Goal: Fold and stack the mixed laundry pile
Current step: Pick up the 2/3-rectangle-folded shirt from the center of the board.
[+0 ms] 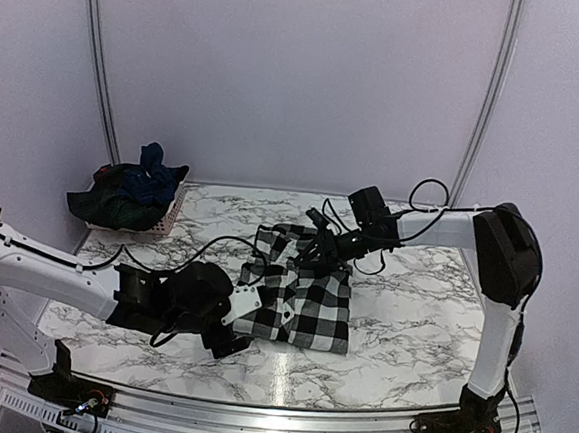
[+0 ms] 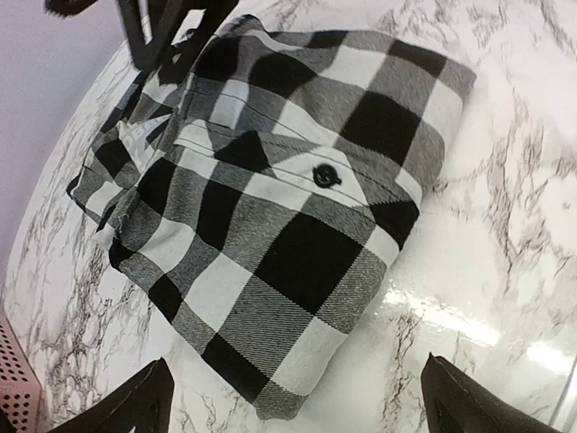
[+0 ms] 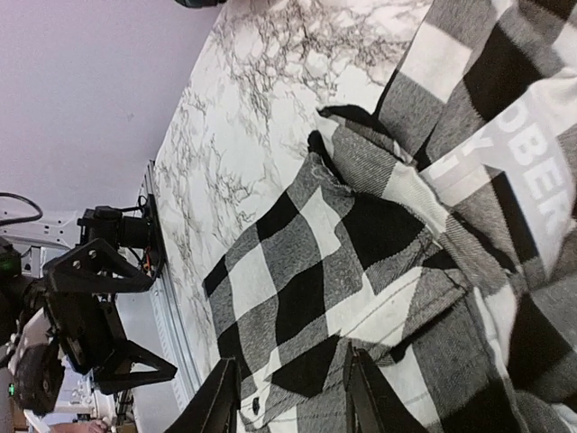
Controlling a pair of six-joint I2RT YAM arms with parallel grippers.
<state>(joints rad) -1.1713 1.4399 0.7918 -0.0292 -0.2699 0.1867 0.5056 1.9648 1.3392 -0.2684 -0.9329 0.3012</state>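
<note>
Black fingertips of the left gripper (image 2: 297, 379) stand wide apart, holding nothing, at the near left corner of the black-and-white check shirt (image 2: 270, 207); the right gripper (image 3: 290, 370) sits at the shirt's far edge, fingers narrowly parted with cloth between, though I cannot tell whether they pinch it; the shirt lies folded on the marble table (image 1: 412, 316); dark garments (image 1: 131, 189) fill a pink basket (image 1: 169, 219) at the far left.

Matt woven cloth check shirt (image 2: 297, 262) on a glossy, smooth table (image 2: 509, 225).
</note>
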